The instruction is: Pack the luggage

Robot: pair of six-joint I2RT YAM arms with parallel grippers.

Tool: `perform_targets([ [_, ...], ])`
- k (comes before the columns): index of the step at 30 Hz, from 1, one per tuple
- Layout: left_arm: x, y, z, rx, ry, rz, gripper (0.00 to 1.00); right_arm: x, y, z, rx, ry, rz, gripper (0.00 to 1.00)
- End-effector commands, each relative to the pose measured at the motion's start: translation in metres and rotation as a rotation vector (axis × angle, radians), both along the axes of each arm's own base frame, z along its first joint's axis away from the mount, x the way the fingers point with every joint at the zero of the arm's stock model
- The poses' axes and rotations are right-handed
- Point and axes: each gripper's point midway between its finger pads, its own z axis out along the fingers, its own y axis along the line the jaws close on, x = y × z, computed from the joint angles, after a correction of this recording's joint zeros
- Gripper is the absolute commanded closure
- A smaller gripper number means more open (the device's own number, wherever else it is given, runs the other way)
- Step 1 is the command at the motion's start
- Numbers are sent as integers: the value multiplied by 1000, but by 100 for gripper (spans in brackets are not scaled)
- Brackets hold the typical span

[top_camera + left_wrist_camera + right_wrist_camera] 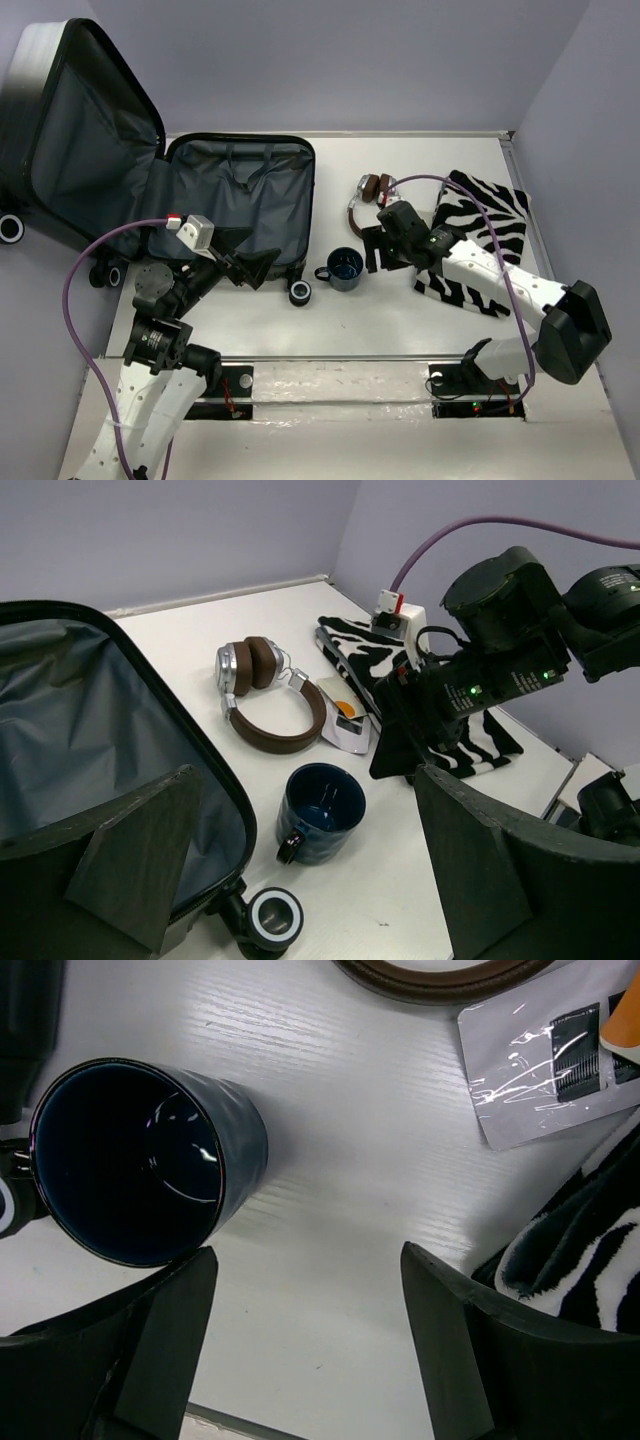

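Observation:
The luggage [240, 195] lies open at the back left, its dark grey lining up and its lid [70, 130] propped against the wall. In the left wrist view its lined half [80, 740] fills the left side. My left gripper [248, 260] hovers open over the luggage's near right corner, with nothing between its fingers [150, 860]. A dark blue mug [345, 268] stands upright on the table between both grippers. My right gripper [378, 250] is open just right of the mug [140, 1160], over bare table, holding nothing.
Brown headphones [370, 192] lie behind the mug. A zebra-striped cloth [480, 235] sits at the right, partly under the right arm. A clear packet [345, 720] lies between them. A luggage wheel [275, 915] sticks out by the mug.

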Motion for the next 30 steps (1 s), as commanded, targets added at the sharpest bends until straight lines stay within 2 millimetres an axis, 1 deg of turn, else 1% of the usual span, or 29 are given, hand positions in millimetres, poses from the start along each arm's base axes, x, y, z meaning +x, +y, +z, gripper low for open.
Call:
perform_targets([
  [1, -6, 2, 26, -16, -80, 0, 1, 17, 31, 22, 87, -62, 23, 21],
  [2, -6, 2, 26, -16, -79, -2, 1, 20, 35, 26, 99, -71, 24, 22],
  [4, -6, 2, 25, -15, -77, -2, 1, 24, 42, 29, 124, -82, 36, 24],
  [5, -5, 2, 24, -16, -75, -2, 1, 26, 44, 29, 128, -83, 38, 28],
  [7, -5, 2, 25, -16, -76, -2, 1, 28, 49, 24, 127, -73, 43, 30],
  [8, -5, 2, 25, -16, -75, -2, 1, 29, 53, 14, 120, -47, 52, 31],
  [10, -5, 1, 25, -14, -76, -5, 1, 31, 60, 7, 134, -35, 64, 36],
  [12, -6, 1, 25, -14, -76, -6, 1, 34, 63, -6, 120, -11, 60, 42],
  [14, -6, 1, 25, -14, -76, -9, 1, 39, 64, -11, 110, -14, 54, 46],
  [15, -6, 1, 25, -14, -78, -8, 1, 40, 64, -19, 95, -3, 50, 48],
  [16, -7, 1, 26, -15, -81, -9, 1, 43, 66, -19, 94, -6, 46, 49],
  [17, -7, 1, 27, -16, -82, -8, 1, 46, 65, -20, 86, -11, 38, 59],
  [18, -7, 2, 27, -16, -84, -8, 1, 48, 66, -23, 78, -7, 37, 65],
  [19, -8, 1, 27, -16, -85, -9, 1, 51, 68, -21, 80, -15, 38, 71],
  [20, -8, 1, 28, -17, -88, -11, 1, 53, 68, -19, 77, -22, 33, 79],
  [21, -9, 1, 28, -16, -91, -12, 1, 55, 68, -16, 78, -31, 29, 93],
  [24, -10, 2, 30, -17, -98, -12, 1, 64, 65, 20, 103, -126, 11, 93],
  [25, -10, 2, 29, -17, -96, -10, 1, 67, 60, 47, 124, -192, -3, 93],
  [26, -11, 2, 30, -17, -99, -10, 1, 69, 60, 64, 140, -232, -2, 93],
  [27, -10, 3, 31, -18, -103, -4, 1, 74, 61, 88, 162, -286, 6, 93],
  [28, -10, 4, 32, -20, -104, 2, 1, 78, 63, 108, 186, -331, 8, 93],
  [29, -9, 5, 32, -21, -101, 8, 1, 81, 66, 123, 208, -364, 16, 93],
  [30, -7, 7, 32, -21, -99, 26, 1, 84, 75, 148, 242, -412, 33, 93],
])
